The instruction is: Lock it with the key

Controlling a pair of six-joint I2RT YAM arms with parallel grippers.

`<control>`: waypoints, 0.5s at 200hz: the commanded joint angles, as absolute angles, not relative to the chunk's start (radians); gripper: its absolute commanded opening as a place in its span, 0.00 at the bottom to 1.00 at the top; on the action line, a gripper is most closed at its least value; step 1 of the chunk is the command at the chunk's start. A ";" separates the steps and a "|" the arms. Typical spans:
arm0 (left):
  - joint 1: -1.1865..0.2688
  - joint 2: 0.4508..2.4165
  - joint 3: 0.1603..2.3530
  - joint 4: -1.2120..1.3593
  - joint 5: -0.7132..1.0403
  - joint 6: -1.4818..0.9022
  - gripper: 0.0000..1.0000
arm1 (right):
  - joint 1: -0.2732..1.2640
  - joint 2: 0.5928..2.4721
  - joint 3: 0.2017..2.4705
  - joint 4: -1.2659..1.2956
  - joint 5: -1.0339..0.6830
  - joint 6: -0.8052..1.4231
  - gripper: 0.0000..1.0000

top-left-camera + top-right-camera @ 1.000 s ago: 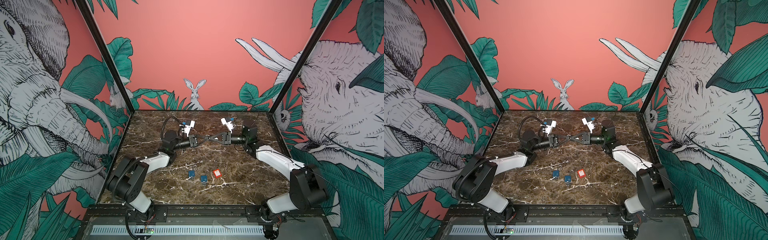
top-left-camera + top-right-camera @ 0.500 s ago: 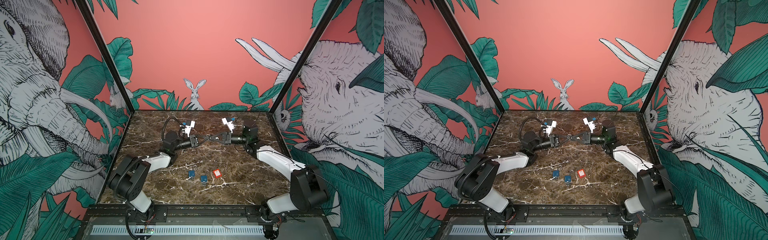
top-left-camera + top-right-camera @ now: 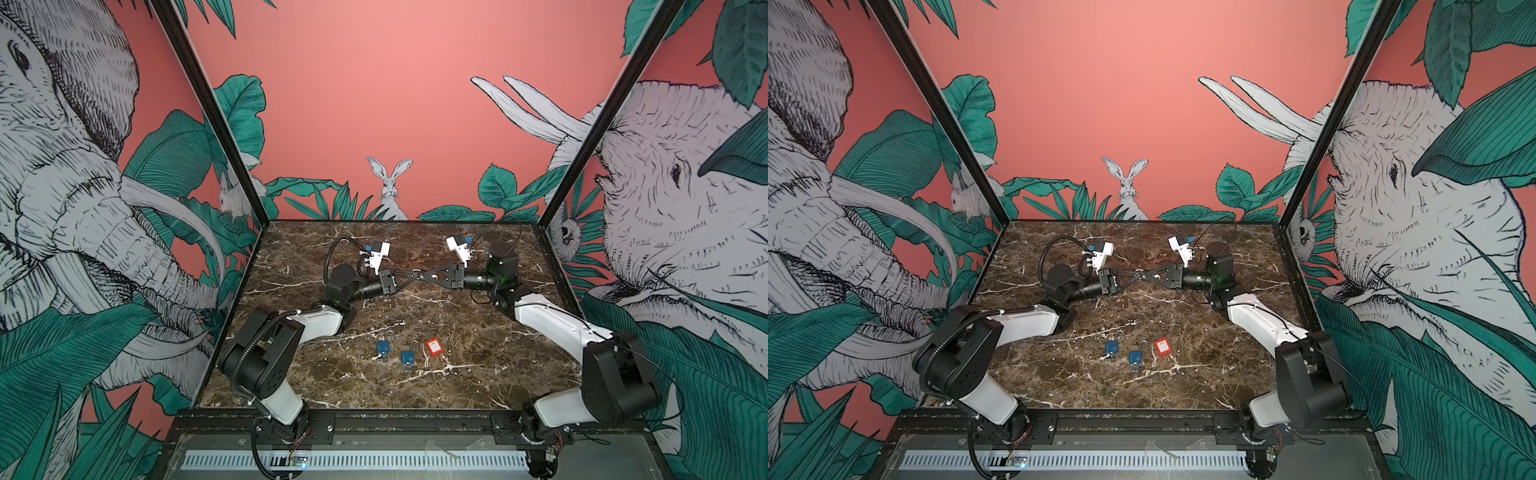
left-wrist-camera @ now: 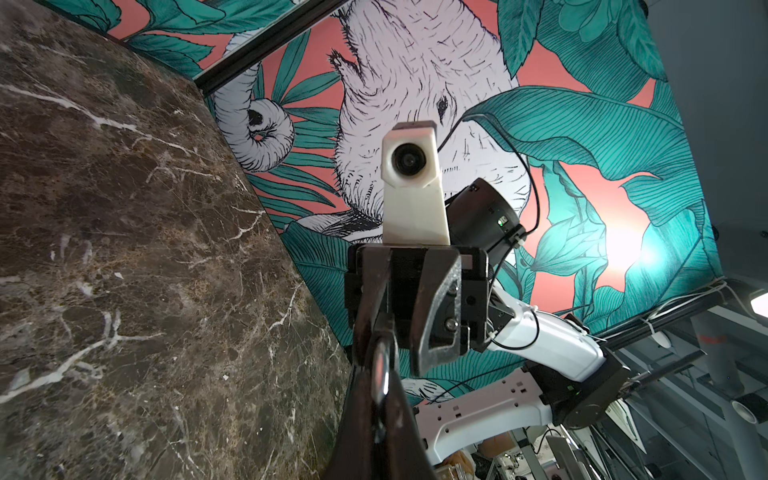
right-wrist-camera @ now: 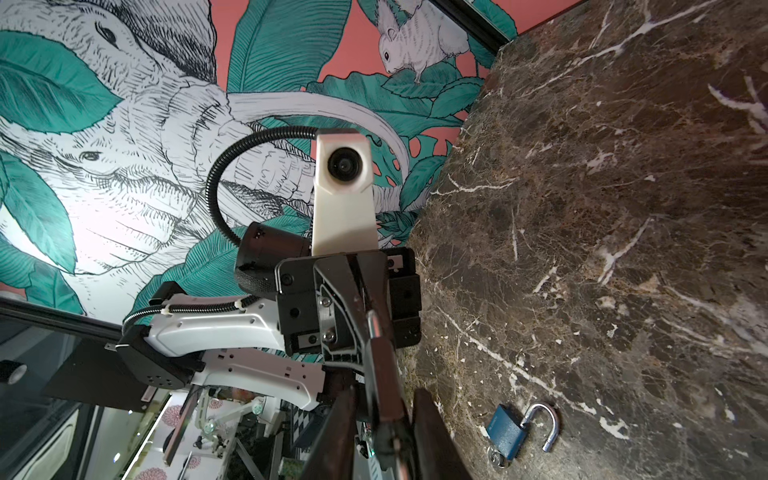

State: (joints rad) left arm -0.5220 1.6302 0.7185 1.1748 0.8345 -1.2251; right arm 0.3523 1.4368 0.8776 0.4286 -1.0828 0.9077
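Key [image 4: 380, 370], or so it looked: a slim silvery sliver held up over the far middle of the worktop [image 3: 478, 374], mostly buried between dark fingers and too small to make out in both top views. The left hand [image 3: 413, 275] was clamped tight on it. The right hand [image 3: 424, 275] met it tip to tip, fingers parted; whether they touched the metal I couldn't tell. Nearer the front lay a blue padlock [image 3: 382, 348], a second blue padlock [image 3: 407, 358] and a red padlock [image 3: 433, 346].
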 commanded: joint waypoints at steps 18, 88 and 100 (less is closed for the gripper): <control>-0.512 1.646 0.707 1.259 0.808 -1.255 0.00 | 0.345 1.396 0.872 0.497 -1.091 0.918 0.26; -0.513 1.665 0.718 1.297 0.831 -1.281 0.00 | 0.346 1.434 0.881 0.536 -1.087 0.930 0.27; -0.513 1.667 0.719 1.300 0.834 -1.285 0.00 | 0.346 1.448 0.887 0.550 -1.088 0.935 0.27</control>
State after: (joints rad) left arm -0.5190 1.6604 0.7185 1.2465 0.8253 -1.2671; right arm 0.3450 1.4311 0.8719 0.4595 -1.0756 0.9241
